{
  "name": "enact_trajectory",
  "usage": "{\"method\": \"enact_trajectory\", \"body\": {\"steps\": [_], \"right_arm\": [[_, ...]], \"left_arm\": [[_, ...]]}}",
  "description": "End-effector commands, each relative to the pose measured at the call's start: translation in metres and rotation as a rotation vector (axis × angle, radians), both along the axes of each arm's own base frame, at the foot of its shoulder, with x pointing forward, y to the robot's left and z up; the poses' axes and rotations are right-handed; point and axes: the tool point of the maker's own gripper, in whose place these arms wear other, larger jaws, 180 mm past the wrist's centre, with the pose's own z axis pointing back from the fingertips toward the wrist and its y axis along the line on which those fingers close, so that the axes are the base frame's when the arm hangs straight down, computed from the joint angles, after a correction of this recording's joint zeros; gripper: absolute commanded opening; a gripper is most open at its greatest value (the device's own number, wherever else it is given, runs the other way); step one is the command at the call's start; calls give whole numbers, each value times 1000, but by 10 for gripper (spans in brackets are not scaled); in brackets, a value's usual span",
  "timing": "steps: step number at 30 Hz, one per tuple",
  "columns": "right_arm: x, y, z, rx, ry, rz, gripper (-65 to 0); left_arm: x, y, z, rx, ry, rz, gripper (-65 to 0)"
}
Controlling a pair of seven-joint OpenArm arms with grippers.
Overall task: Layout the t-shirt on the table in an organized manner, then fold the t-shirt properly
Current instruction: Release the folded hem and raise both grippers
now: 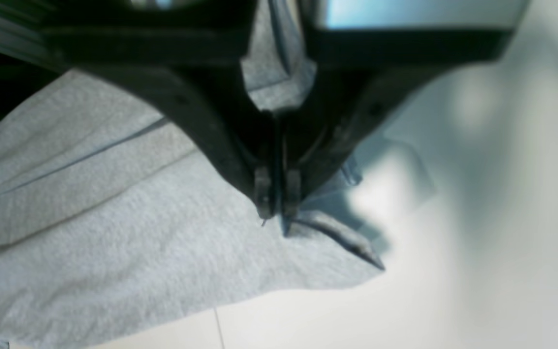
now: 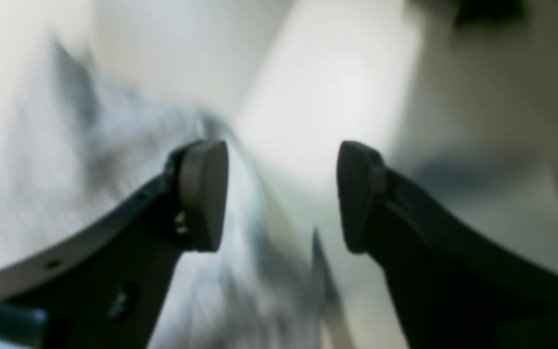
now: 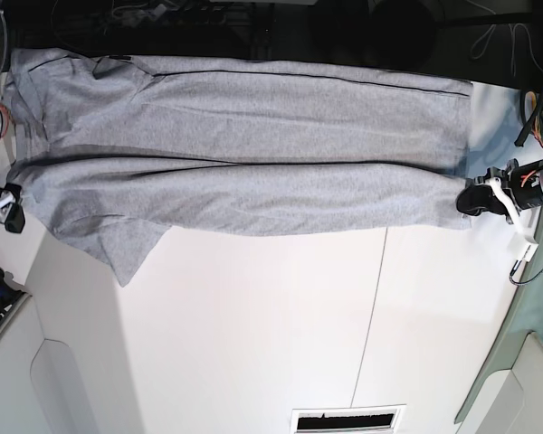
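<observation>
1. Left wrist view: left gripper [image 1: 277, 213] clenched on the t-shirt [image 1: 114, 232] hem, a corner poking out beside it.
2. Right wrist view, blurred: right gripper [image 2: 281, 196] released, pads [image 2: 204, 194] apart above cloth.
3. Only the base view shows the t-shirt [image 3: 244, 163] stretched across the white desk [image 3: 253, 334], far edge.
</observation>
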Motion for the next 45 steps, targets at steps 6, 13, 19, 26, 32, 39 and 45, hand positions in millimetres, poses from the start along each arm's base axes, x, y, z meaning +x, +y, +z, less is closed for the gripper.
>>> {"method": "enact_trajectory", "body": {"steps": [6, 13, 19, 26, 32, 39, 45], "right_arm": [[59, 15, 28, -31, -88, -8, -296], [68, 30, -28, -21, -68, -19, -296], [48, 63, -65, 32, 23, 79, -296], [50, 91, -69, 102, 21, 121, -305], [41, 108, -81, 123, 110, 150, -545], [40, 105, -81, 124, 123, 146, -650], [36, 93, -66, 159, 106, 120, -650]], "left_arm": [[8, 7, 14, 12, -27, -10, -650], [6, 7, 12, 13, -21, -10, -650], [7, 7, 13, 9, -31, -6, -650], [7, 7, 13, 10, -28, -7, -650], [6, 8, 12, 17, -24, -10, -650], [7, 7, 14, 4, -30, -6, -650], [7, 2, 21, -60, -25, 4, -650]]}}
